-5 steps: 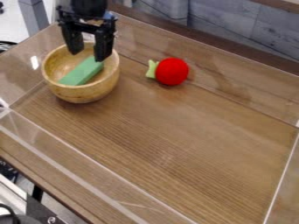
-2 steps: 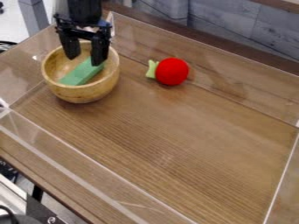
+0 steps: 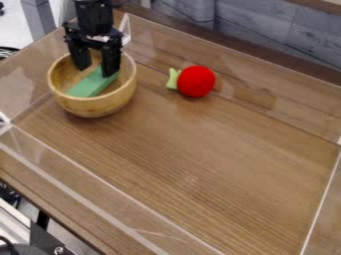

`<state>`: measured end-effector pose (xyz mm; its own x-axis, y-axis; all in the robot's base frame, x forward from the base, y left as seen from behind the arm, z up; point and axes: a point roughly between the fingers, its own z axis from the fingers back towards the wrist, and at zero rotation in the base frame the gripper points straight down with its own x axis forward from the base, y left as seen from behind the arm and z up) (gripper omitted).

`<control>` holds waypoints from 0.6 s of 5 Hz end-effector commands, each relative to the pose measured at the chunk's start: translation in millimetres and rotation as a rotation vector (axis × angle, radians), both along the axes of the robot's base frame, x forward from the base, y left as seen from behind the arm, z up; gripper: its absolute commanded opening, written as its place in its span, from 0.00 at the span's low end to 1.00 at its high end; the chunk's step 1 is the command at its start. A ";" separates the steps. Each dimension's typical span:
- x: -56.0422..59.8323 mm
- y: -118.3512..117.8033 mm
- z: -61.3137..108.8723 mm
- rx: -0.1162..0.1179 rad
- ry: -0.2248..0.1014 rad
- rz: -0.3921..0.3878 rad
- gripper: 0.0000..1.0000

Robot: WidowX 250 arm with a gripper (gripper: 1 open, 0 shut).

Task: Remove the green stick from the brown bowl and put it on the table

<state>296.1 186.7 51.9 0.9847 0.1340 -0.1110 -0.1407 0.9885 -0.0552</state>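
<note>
The brown bowl (image 3: 112, 106) sat toward ten o'clock on the desk (image 3: 200, 189), its round rim facing up and its pale inside showing. Its far edge was partly covered by the black pincer (image 3: 95, 52), which reached in from about eleven o'clock, above the bowl's twelve o'clock side. The pincer was released, its two fingers spread apart, and they came down around the upper end of the green stick. Whether either finger touched the stick could not be made out.

The green stick (image 3: 94, 84) was inside the bowl, the only thing that could be seen in it. It lay slantwise, one end pointing to about one o'clock and the other to about seven o'clock, where it came near the bowl's wall. Its upper end was partly hidden by the pincer.

To the right of the bowl, well apart from it and outside any container, a red ball (image 3: 197, 81) rested on the desk, toward one o'clock from the middle of the view. A small green leaf (image 3: 173, 79) stuck out from the ball at its nine o'clock side, pointing toward the bowl.
</note>
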 end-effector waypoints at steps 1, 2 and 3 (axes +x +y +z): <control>18.8 2.6 14.1 0.031 -0.053 -0.027 1.00; 30.0 -5.9 11.4 0.027 -0.057 -0.060 1.00; 34.3 -2.2 10.5 0.022 -0.057 -0.054 1.00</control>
<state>322.3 178.6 43.7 0.9909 0.0781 -0.1093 -0.0857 0.9941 -0.0662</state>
